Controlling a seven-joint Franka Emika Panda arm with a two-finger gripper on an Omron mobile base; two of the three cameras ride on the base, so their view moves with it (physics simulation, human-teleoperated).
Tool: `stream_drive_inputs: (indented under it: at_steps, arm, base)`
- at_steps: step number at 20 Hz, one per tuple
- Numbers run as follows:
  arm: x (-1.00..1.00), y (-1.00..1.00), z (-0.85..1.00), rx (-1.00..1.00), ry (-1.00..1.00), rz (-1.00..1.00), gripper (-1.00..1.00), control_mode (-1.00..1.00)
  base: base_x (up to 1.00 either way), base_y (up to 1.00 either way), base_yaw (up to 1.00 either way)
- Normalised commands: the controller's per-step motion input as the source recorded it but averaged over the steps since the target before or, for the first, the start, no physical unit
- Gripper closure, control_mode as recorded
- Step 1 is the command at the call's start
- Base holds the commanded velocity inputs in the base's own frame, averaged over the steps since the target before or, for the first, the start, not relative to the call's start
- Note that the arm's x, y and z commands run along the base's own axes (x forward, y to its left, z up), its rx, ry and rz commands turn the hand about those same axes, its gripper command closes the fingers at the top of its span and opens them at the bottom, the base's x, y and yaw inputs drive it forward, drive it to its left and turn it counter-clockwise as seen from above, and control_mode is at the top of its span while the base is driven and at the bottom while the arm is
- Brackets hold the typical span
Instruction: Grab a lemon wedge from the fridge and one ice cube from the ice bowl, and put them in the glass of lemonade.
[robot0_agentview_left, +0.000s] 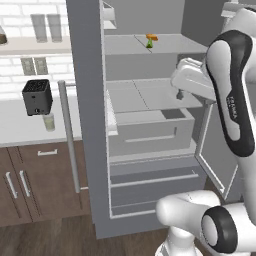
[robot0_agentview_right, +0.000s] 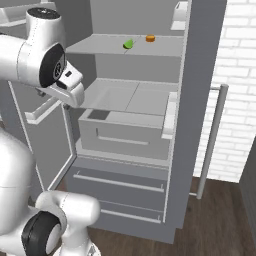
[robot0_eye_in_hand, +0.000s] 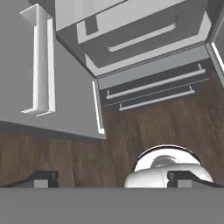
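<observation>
The grey fridge (robot0_agentview_left: 86, 115) (robot0_agentview_right: 200, 75) stands with both doors open. A tiny green-yellow lemon wedge (robot0_agentview_left: 149, 44) (robot0_agentview_right: 128, 44) lies on its upper shelf, next to a small orange item (robot0_agentview_left: 152, 37). My gripper (robot0_agentview_left: 179, 95) hangs in front of the middle shelf, well below and to the right of the wedge, pointing down. In the hand view its fingertips (robot0_eye_in_hand: 41, 178) are wide apart, so the gripper (robot0_eye_in_hand: 114, 178) is open and holds nothing. The glass of lemonade (robot0_agentview_left: 48, 121) stands on the counter left of the fridge. The ice bowl and ice cube are out of view.
A black toaster (robot0_agentview_left: 37, 96) sits behind the glass, and two taller grey glasses (robot0_agentview_left: 46, 27) stand on the wall shelf. A crisper drawer (robot0_agentview_left: 150, 130) is pushed in below the middle shelf. Open door panels flank the arm. Dark brown cabinets (robot0_agentview_left: 30, 180) lie below the counter.
</observation>
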Motion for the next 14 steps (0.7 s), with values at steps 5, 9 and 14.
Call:
stream_drive_inputs:
  at_steps: [5, 9, 14]
  arm:
    - [-0.59, -0.3, -0.19, -0.18, -0.06, -0.2, -1.0, -1.0]
    - [-0.4, -0.05, -0.48, -0.13, -0.07, -0.14, -1.0, -1.0]
    - [-0.58, 0.0, -0.1, -0.01, -0.21, -0.03, -1.0, -1.0]
  base:
    - [0.0, 0.0, 0.0]
    - [0.0, 0.0, 0.0]
    - [0.0, 0.0, 0.0]
